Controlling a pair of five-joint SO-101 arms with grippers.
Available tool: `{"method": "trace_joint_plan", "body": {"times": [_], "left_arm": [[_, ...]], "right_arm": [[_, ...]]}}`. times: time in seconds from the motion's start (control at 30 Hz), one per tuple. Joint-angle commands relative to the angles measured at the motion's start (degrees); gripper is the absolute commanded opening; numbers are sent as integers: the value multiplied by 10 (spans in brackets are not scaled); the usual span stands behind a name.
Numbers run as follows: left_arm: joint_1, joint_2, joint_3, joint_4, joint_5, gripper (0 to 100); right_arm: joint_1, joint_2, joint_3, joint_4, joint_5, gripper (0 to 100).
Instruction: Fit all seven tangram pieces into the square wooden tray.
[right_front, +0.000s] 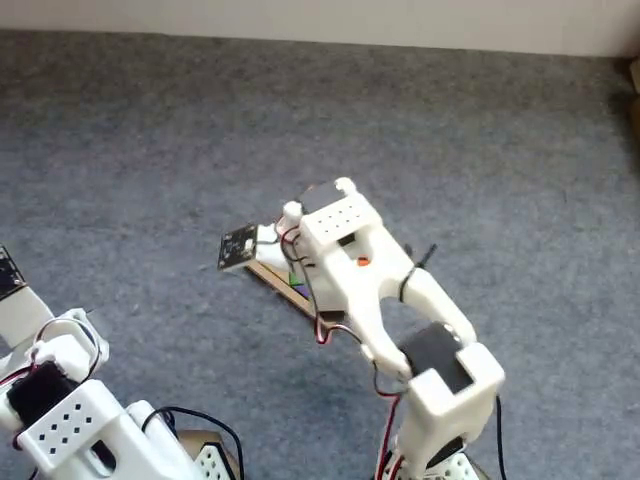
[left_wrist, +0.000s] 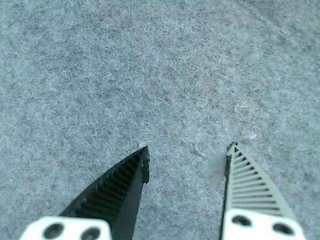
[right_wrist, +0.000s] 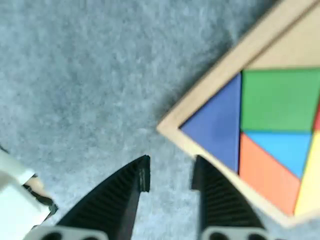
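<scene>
**Hovering at the tray corner, both claws empty**

In the high view the right arm (right_front: 380, 290) stretches from the lower right toward the centre of the frame. The tray (right_front: 275, 280) lies under its wrist, a strip of wooden edge peeking out just left of centre. The left arm (right_front: 70, 420) sits in the lower left corner, well apart from the tray.

The right claw (right_wrist: 171, 158) is parted by a modest gap and grips nothing. It hangs at a corner of the tray (right_wrist: 210, 85), with one finger (right_wrist: 220, 200) overlapping the wooden rim. Inside that corner lie a blue triangle (right_wrist: 217, 122), a green piece (right_wrist: 277, 100), a light blue piece (right_wrist: 282, 147), an orange piece (right_wrist: 262, 175) and a yellow piece (right_wrist: 310, 185), set edge to edge.

The left claw (left_wrist: 189, 146) is spread wide over bare grey carpet (left_wrist: 150, 65), with nothing between its fingers.
</scene>
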Motion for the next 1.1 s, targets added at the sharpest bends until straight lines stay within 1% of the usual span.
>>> {"method": "trace_joint_plan", "body": {"times": [0.0, 0.07, 0.1, 0.23, 0.3, 0.5, 0.57, 0.63, 0.73, 0.93, 1.07], "left_arm": [[15, -1, -4, -5, 6, 249], [40, -1, -5, -5, 6, 249], [58, -2, -6, -5, 6, 248], [124, -2, -9, -9, 6, 248], [152, -2, -15, -9, 4, 230], [255, -2, -57, -9, 2, 41], [295, -2, -62, -9, 2, 2], [328, -2, -61, -9, 2, 7], [362, -2, -57, -9, 2, 6], [392, -2, -56, -9, 2, 6], [407, -2, -46, -11, 2, 6]], "right_arm": [[33, -78, -38, 52, -8, 39], [47, -110, -37, 77, -14, 34], [54, -124, -37, 85, -31, 34], [89, -184, -37, 94, -126, 33], [109, -212, -37, 95, -165, 33], [176, -284, -34, 93, -308, 33], [191, -312, -14, 90, -341, 30], [196, -345, 25, 73, -356, 5], [197, -419, 108, 45, -362, 5], [198, -607, 290, -32, -362, 5], [209, -701, 398, -94, -362, 5]]}}
